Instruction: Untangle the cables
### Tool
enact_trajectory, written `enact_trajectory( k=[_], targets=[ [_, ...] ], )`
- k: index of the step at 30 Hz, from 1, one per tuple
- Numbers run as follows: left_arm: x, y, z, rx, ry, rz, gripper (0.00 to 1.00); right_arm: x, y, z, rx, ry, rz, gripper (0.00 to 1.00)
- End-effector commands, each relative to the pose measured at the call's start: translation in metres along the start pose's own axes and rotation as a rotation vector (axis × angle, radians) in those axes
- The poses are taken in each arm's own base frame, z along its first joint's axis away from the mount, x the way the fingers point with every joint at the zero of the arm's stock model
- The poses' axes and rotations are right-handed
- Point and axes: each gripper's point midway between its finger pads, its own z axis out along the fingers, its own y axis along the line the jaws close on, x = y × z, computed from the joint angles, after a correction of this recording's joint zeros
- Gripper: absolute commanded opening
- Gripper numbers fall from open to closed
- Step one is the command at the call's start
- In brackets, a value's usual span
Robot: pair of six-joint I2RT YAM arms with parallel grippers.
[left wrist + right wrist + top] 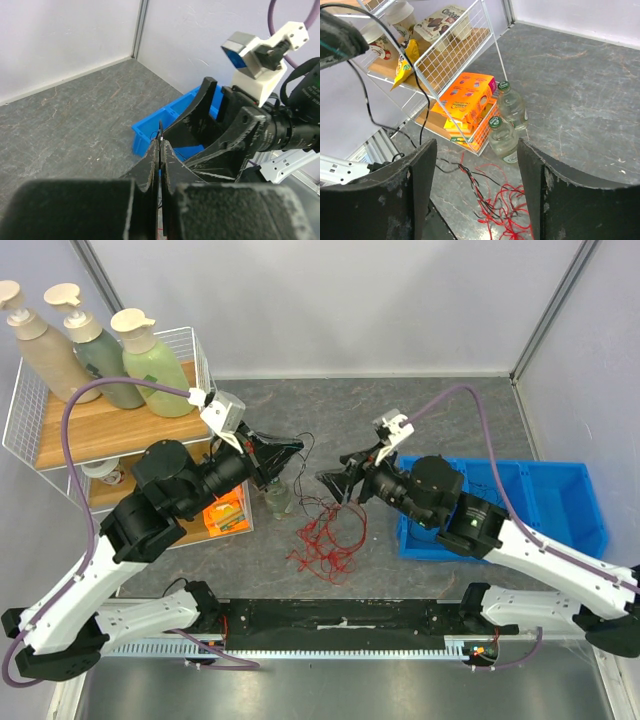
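Well, at the far left of the overhead view stands a white wire rack with wooden shelves (90, 430), and three pump bottles of lotion (95, 345) stand on its top shelf. Just right of it, the left arm's fingers (296, 449) are pressed tight together, pinching a thin black cable strand (160, 131) at their tips, up off the grey stone-pattern counter (440, 420). Below them two clear plastic bottles with green caps (510, 107) stand beside the rack's orange boxes (467, 95). In the centre of the frame, the loose tangle of thin red and black cables (328, 535) lies on the counter, and a black strand runs from it up toward the left fingers. Next, the right arm's fingers (337, 473) are spread wide apart, holding nothing, just above the tangle's upper edge. At the far right sits a blue plastic bin (560, 505).
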Motion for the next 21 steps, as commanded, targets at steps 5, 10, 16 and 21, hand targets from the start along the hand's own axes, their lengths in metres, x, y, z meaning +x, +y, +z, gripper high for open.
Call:
enact_trajectory(
  k=[5,10,16,21],
  targets=[
    [-0.005,-0.004,-0.003,0.016,-0.019,-0.019,0.02,-0.019,0.015,0.017,-0.013,-0.032,0.023,0.74],
    [0.000,-0.003,0.004,0.016,-0.006,-0.020,0.02,-0.030,0.016,0.016,-0.005,-0.054,0.029,0.74],
    [0.005,-0.008,0.008,0.043,0.012,-0.025,0.02,-0.036,0.017,0.021,0.006,-0.059,0.019,0.73],
    [0.000,-0.013,0.007,0.066,0.005,-0.038,0.02,-0.022,0.011,0.036,0.040,-0.027,-0.011,0.73]
  ],
)
